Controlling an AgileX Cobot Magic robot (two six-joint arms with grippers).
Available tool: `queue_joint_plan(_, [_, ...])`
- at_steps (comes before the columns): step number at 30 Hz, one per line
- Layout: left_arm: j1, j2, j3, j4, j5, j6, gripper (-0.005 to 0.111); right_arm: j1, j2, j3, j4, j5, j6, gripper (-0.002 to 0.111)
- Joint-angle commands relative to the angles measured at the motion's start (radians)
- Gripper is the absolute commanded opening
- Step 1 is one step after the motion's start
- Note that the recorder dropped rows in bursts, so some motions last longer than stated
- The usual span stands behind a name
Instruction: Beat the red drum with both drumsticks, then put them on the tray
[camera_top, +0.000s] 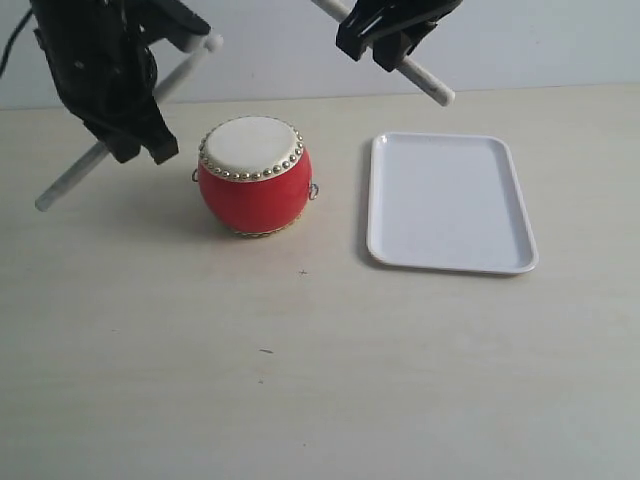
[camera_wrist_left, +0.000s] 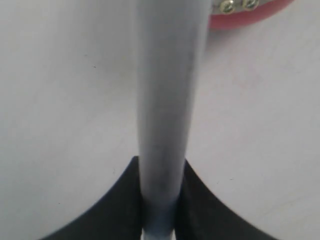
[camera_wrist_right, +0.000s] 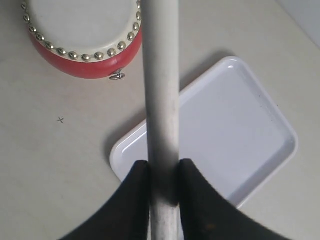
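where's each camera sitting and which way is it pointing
Exterior view: off the arms, raised, looking down over the table at the red drum and tray; the left gripper and right gripper show at the top.
Left wrist view: on the left arm, looking along the left drumstick down at the table; its black fingers show.
Right wrist view: on the right arm, looking along the right drumstick over drum and tray; its black fingers show.
Shared: the drum's studded rim appears in all three.
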Motion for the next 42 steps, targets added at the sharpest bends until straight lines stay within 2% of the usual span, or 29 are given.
queue_joint_plan(1, [-0.002, -0.085, -0.003, 0.012, 0.001, -0.006, 0.000, -0.003, -0.002, -0.002, -0.001, -0.007, -0.006, 0.000])
queue_joint_plan(11, [-0.002, -0.124, -0.003, 0.024, 0.001, -0.006, 0.000, -0.003, 0.089, -0.002, 0.047, -0.007, -0.006, 0.000])
queue_joint_plan(15, [-0.002, -0.123, -0.003, 0.033, 0.001, -0.006, 0.000, -0.003, 0.236, 0.027, 0.077, -0.007, -0.003, 0.000])
queue_joint_plan(19, [-0.002, -0.123, -0.003, 0.035, 0.001, -0.006, 0.000, -0.003, 0.330, 0.049, 0.021, -0.007, -0.006, 0.000])
queue_joint_plan(29, [-0.002, -0.029, -0.003, 0.025, 0.001, 0.001, 0.000, -0.003, -0.032, 0.027, 0.006, -0.007, -0.006, 0.000])
queue_joint_plan(42, [-0.002, 0.142, -0.003, -0.038, 0.001, -0.003, 0.000, -0.003, -0.064, 0.027, 0.028, -0.007, -0.006, 0.000])
